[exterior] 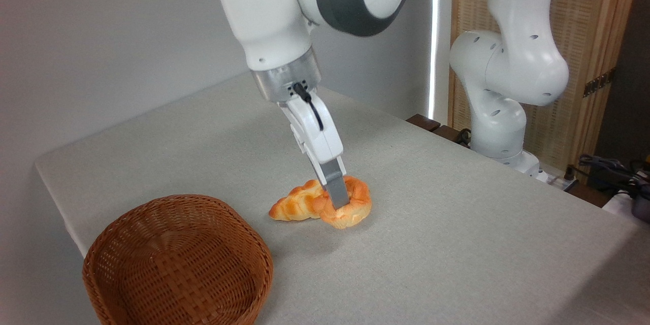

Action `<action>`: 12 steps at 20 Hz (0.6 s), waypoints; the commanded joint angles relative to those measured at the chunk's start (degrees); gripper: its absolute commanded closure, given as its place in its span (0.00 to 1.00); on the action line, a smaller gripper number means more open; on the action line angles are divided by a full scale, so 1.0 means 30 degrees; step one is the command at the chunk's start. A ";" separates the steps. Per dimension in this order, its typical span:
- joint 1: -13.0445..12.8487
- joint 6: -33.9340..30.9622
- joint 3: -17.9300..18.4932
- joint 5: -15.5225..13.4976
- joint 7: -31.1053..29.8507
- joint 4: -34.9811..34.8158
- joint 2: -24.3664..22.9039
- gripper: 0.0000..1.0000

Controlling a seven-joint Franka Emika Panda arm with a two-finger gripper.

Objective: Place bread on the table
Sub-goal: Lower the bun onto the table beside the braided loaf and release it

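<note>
The bread (358,206), a small round golden-orange bun, is held above the light grey table (457,223) near its middle. My gripper (339,200) comes down on it from above, shut on the bun. One grey finger (336,188) presses against the bun's near side, and the other finger is hidden behind it. The bun's base is clear of the tabletop.
A longer braided loaf (297,203) with pointed ends lies on the table, partly hidden behind the bun. A brown wicker basket (177,259) with nothing in it stands at the front left, near the table edge. The arm's white base (500,127) and cables (609,167) are at the back right.
</note>
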 commanded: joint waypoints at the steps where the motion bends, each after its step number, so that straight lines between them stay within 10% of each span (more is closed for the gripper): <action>1: -0.0535 0.1424 -0.0021 0.0624 0.0876 -0.0836 0.0594 0.53; 4: -0.0537 0.1485 -0.0021 0.0656 0.0992 -0.0837 0.0624 0.40; 6: -0.0537 0.1485 -0.0021 0.0656 0.1022 -0.0808 0.0595 0.02; 12: -0.0537 0.1456 -0.0021 0.0685 0.1051 -0.0778 0.0537 0.00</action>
